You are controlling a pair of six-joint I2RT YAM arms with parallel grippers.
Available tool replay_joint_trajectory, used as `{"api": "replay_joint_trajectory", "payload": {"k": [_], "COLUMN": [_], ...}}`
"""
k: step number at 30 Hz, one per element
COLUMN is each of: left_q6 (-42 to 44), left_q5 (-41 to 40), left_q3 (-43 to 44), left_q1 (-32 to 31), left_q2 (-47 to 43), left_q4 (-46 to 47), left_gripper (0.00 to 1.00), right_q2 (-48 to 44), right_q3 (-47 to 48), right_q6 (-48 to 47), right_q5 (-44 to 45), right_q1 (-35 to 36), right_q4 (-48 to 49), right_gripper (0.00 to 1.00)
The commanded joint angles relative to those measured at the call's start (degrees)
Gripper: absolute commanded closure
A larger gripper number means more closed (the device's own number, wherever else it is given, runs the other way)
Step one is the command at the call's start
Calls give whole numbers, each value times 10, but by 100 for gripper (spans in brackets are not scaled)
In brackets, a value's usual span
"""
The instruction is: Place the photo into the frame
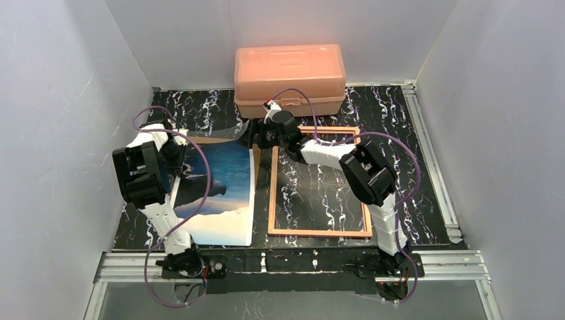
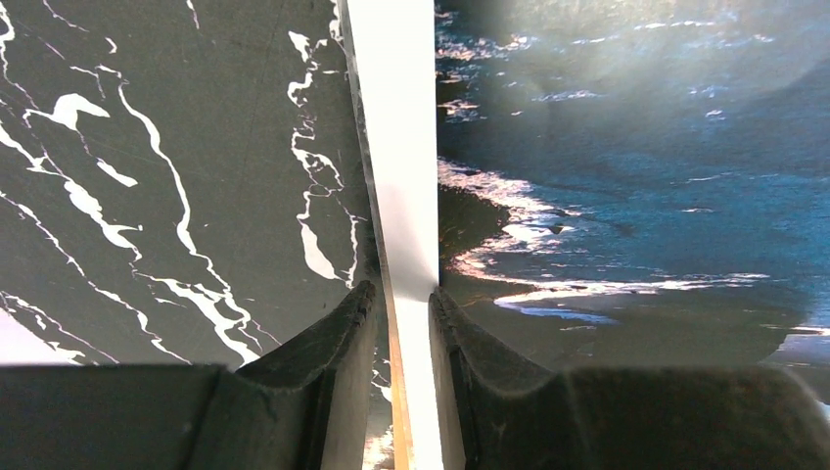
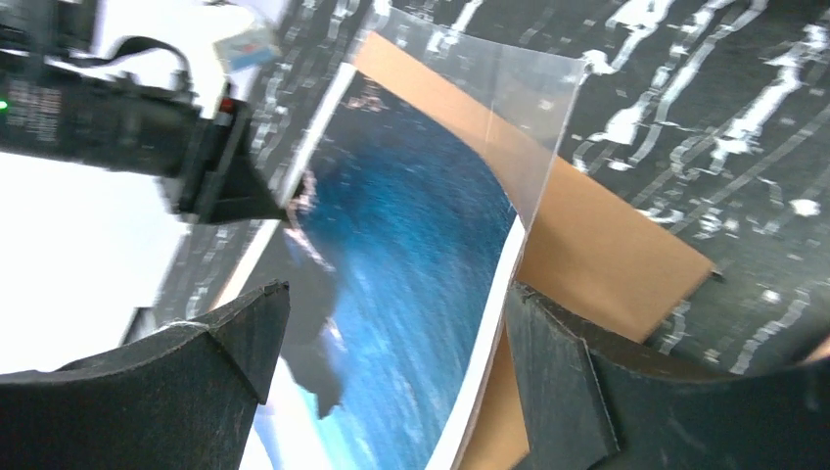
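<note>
Seascape awaiting its border: the photo lies face up on the dark marbled table, to the left of the frame, which sits flat and apart from it with the table showing through its opening. My left claw is slightly open astride the print's white left border, with a brown backing board beneath. My right claw is released, fingers spread wide astride the far right corner, where a clear sheet stands curled up over the paper. The salmon box sits at the back, just beyond the right wrist. As I judge it, the step in hand is to secure both holds before carrying the print across. I would close the right fingers on the paper alone, not the board or the clear sheet, then lift both ends level and keep the print gently taut, since a one-sided pull could crease or tear it
</note>
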Motion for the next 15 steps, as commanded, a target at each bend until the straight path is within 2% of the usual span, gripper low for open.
{"api": "replay_joint_trajectory", "payload": {"k": [1,7,12,15], "left_q6": [9,13,17,21], "left_q5": [-4,-4,-7,-9], "left_q3": [-25,-28,-30,-31], "left_q1": [-1,-1,-1,-1], "left_q2": [33,28,21,17], "left_q4": [37,37,37,39], "left_gripper": [75,76,76,76], "right_q2": [-23,23,30,20], "right_q3": [-21,-15,-7,-2], "right_q6": [94,205,239,232], "right_q5": [-117,-182,-187,-183], "right_q1": [11,9,2,-7], "right_q4": [155,291,317,297], "right_gripper": [13,14,17,17]}}
